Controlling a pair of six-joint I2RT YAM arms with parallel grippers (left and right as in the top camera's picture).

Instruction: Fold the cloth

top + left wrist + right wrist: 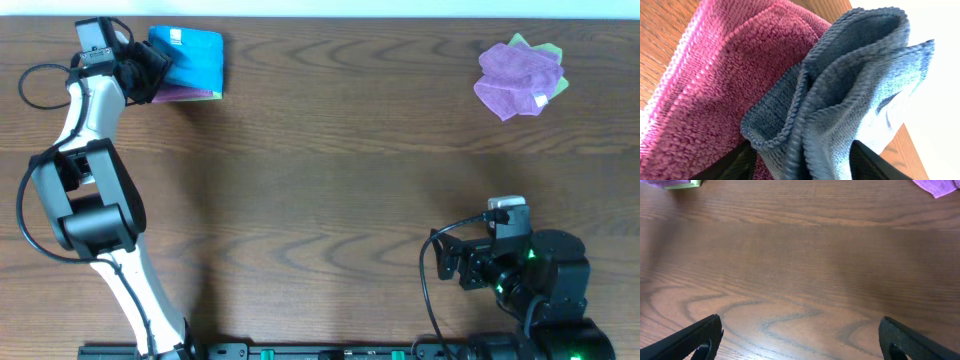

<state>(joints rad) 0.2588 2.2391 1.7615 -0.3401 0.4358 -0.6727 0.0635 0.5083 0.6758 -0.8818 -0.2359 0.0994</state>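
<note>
Presently, left arm (92, 110) extended far left, left gripper (152, 68) opening at the cloth (195, 58), right gripper (800, 325) parted, tucked back near right.

Left arm (85, 190) reaches right out to the cloth (195, 55). The left tool (150, 68) is at the cloth's near edge, fingers (737, 162) opening to release a bunched fold between them. Right arm (540, 290) sits folded well away from the cloth, right tool (455, 262) spread wide, gripping nothing.
</note>
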